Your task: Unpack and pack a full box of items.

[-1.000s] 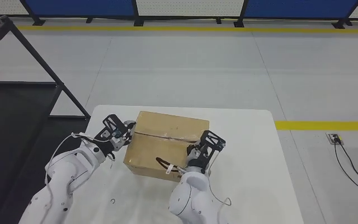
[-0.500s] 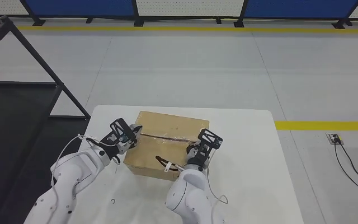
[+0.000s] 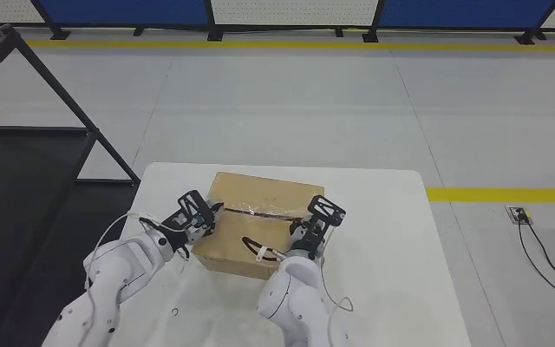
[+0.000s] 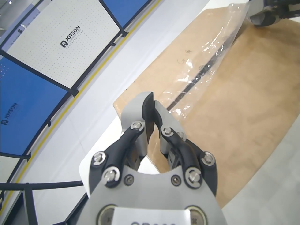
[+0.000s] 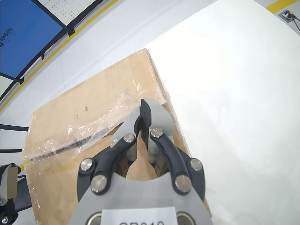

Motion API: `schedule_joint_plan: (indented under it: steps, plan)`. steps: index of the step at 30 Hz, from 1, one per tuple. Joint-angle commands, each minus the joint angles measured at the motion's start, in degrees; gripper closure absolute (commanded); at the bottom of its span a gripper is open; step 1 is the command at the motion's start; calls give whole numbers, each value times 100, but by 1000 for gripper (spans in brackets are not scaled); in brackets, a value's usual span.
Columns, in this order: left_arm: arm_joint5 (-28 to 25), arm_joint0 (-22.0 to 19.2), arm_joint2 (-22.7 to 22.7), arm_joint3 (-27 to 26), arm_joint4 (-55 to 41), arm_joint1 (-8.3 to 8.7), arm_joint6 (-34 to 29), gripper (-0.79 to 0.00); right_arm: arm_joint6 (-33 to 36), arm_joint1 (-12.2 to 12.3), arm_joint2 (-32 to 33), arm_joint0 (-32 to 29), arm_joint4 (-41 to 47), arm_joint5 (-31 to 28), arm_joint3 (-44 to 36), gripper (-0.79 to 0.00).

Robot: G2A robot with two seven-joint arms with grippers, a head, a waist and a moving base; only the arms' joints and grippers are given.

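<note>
White table (image 3: 381,260): your one work surface. The cardboard box (image 3: 260,193) sits on it toward the far edge, a little left of centre, with its top flaps down and closed. A strip of clear tape (image 5: 93,125) runs along the top seam, wrinkled and lifted off the cardboard toward the right end; the dark line of the seam shows beneath it. Your right gripper (image 5: 143,108) is over the box's right end, fingers clamped on the raised end of the tape. Your left gripper (image 4: 151,101) is at the box's left end, just beside the other end of the strip, fingertips pressed together with nothing visibly between them. You cannot tell whether it touches the cardboard.
</note>
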Motion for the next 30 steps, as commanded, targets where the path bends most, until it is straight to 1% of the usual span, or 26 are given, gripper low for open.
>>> schedule_joint_plan:
  steps: [1,5,10,17,28,30]
  plan:
    - [-42,-91,71,127,12,-13,-90,0,9,9,-30,-16,-9,0,-28,0]
    - [-77,-262,197,357,-35,-47,-172,0,-36,33,-106,-56,-49,0,-76,0]
    - [-123,-389,297,487,-38,-73,-207,0,-86,53,-130,-104,-43,0,-136,0]
    - [-102,-408,323,532,-24,-87,-183,0,-115,49,-119,-90,-77,0,-98,0]
    - [-163,-439,328,603,-15,-98,-182,0,-66,32,-192,6,-425,0,122,0]
    - [-177,-448,331,608,5,-99,-183,0,-63,31,-207,13,-493,0,137,-95]
